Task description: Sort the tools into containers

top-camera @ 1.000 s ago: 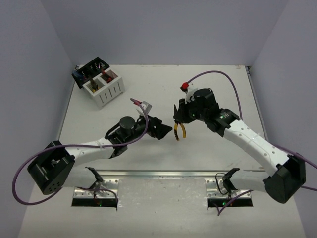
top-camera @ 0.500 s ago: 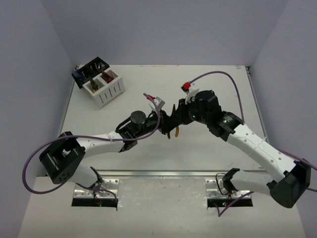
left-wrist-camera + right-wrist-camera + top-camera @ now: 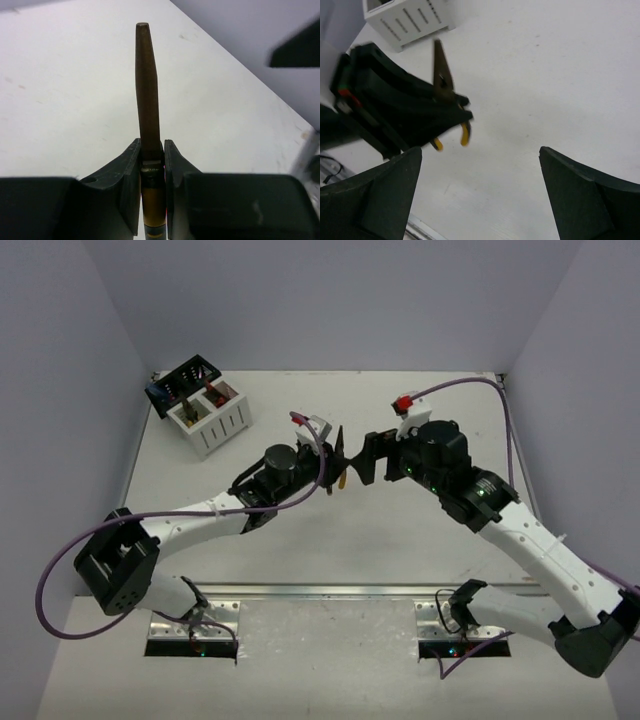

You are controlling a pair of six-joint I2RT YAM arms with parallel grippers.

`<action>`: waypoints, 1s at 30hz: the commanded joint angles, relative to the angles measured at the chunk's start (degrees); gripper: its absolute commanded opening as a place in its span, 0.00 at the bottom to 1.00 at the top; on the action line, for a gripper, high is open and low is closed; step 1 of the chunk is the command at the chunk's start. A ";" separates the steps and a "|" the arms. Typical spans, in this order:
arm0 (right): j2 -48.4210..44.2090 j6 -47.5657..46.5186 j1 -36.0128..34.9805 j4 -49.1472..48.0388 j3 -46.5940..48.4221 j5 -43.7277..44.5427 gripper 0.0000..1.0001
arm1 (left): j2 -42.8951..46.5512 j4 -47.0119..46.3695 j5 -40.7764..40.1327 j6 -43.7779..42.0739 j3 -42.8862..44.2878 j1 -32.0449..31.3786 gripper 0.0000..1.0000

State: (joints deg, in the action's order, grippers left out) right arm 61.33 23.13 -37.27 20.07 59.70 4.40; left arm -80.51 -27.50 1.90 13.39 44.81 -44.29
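Note:
Yellow-handled pliers (image 3: 341,478) hang above the middle of the table, pinched in my left gripper (image 3: 333,462), which is shut on them. In the left wrist view the dark nose of the pliers (image 3: 146,85) sticks out past the shut left gripper (image 3: 151,150). My right gripper (image 3: 369,457) stands wide open just right of the pliers, holding nothing. The right wrist view shows the right gripper (image 3: 480,150) with its jaws far apart, the pliers (image 3: 442,75) and the left gripper (image 3: 400,112) ahead of it. The containers (image 3: 205,405) stand at the far left, with tools in them.
The row of bins has a black bin (image 3: 185,378) at the back and white slotted bins (image 3: 218,418) in front; a white bin (image 3: 405,17) shows in the right wrist view. Purple cables loop over both arms. The table's metal front rail (image 3: 330,592) lies near the bases.
The pliers passed from my right gripper to my left, which closed on them. The right gripper opened and drew back to the right. The left arm reached farther in.

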 commanded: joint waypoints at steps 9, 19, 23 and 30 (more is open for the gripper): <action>-16.30 -2.37 0.82 6.73 -4.03 14.60 0.99 | -0.18 -8.29 5.77 -9.24 16.51 38.90 0.00; -18.43 -2.76 0.80 6.87 -8.78 2.90 0.99 | -14.86 -11.99 25.15 -5.48 24.28 60.28 0.00; -17.00 -3.65 0.80 6.73 -8.84 1.34 0.99 | -16.73 -14.56 26.20 -7.13 23.15 61.23 0.00; -14.30 -4.15 0.80 4.71 -8.90 -1.43 0.99 | -21.06 -18.16 27.21 -7.95 20.61 62.45 0.00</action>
State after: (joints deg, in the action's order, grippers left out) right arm 46.09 20.18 -36.51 28.58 50.43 5.80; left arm -100.42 -35.62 26.36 6.33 66.00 17.30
